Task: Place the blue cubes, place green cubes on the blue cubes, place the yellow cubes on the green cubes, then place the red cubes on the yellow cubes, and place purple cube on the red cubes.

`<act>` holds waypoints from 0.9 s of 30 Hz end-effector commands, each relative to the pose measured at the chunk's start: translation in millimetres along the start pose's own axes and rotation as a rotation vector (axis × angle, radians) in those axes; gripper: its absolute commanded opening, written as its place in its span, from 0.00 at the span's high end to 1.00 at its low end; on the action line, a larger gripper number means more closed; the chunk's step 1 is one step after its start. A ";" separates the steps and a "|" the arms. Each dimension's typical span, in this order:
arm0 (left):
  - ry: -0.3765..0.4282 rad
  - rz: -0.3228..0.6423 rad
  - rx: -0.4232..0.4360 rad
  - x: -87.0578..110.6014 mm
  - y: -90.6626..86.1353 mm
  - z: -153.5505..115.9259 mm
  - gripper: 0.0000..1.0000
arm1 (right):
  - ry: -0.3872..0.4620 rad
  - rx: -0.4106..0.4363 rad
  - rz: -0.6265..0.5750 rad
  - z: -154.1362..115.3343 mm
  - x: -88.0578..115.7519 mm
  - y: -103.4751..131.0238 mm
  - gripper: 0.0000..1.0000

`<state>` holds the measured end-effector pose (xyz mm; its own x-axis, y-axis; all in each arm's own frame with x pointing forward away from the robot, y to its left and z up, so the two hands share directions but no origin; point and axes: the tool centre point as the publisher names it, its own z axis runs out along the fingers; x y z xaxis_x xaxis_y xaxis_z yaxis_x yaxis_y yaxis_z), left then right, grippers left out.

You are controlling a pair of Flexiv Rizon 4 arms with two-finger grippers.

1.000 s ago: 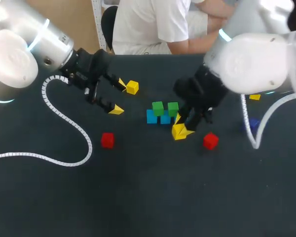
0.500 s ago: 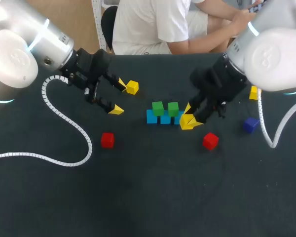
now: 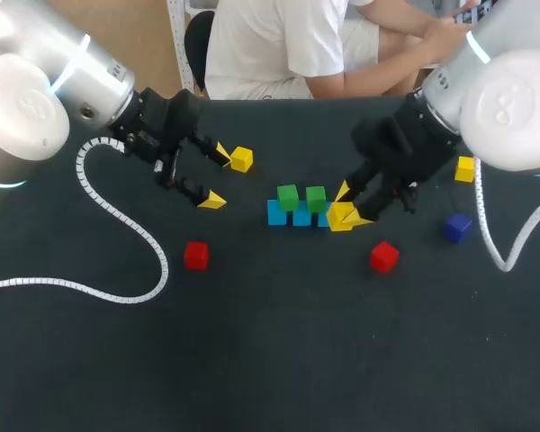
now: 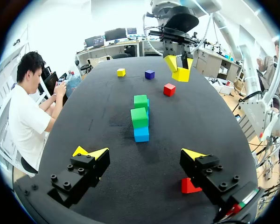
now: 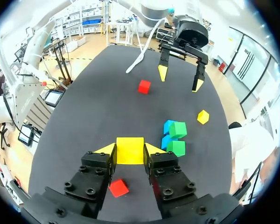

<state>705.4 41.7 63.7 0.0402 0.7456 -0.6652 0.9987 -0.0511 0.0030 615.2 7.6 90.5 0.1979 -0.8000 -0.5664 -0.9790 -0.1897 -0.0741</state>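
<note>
A row of blue cubes (image 3: pixel 276 214) lies mid-table with two green cubes (image 3: pixel 288 196) (image 3: pixel 316 197) on top. My right gripper (image 3: pixel 346 210) is shut on a yellow cube (image 3: pixel 341 218) just off the right end of that row; the right wrist view shows the yellow cube (image 5: pixel 129 151) squeezed between both fingers, above the table. My left gripper (image 3: pixel 218 176) hangs open and empty to the left, beside another yellow cube (image 3: pixel 241 159). In the left wrist view the blue and green stack (image 4: pixel 140 117) lies ahead of the open left gripper (image 4: pixel 142 154).
Red cubes sit at front left (image 3: pixel 196 255) and front right (image 3: pixel 383 256). A purple cube (image 3: pixel 457 227) and a third yellow cube (image 3: pixel 465 168) lie at the right. A white cable (image 3: pixel 126 220) loops over the left of the table.
My right gripper carried the yellow cube up, near the right end of the blue row. The left arm stayed still.
</note>
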 end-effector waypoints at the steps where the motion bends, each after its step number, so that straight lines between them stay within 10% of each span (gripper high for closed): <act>1: 0.003 0.000 0.004 0.0 1.3 -0.1 0.00 | -0.001 0.003 0.000 -0.3 0.1 1.1 1.00; 27: 0.003 0.000 0.004 0.0 1.3 -0.1 0.00 | 0.057 0.003 0.019 -2.0 -6.1 -10.0 1.00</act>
<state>705.4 41.7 63.7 0.0402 0.7456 -0.6652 0.9987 -0.0512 0.0030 619.7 5.6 91.7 0.1875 -0.8180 -0.5438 -0.9817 -0.1747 -0.0758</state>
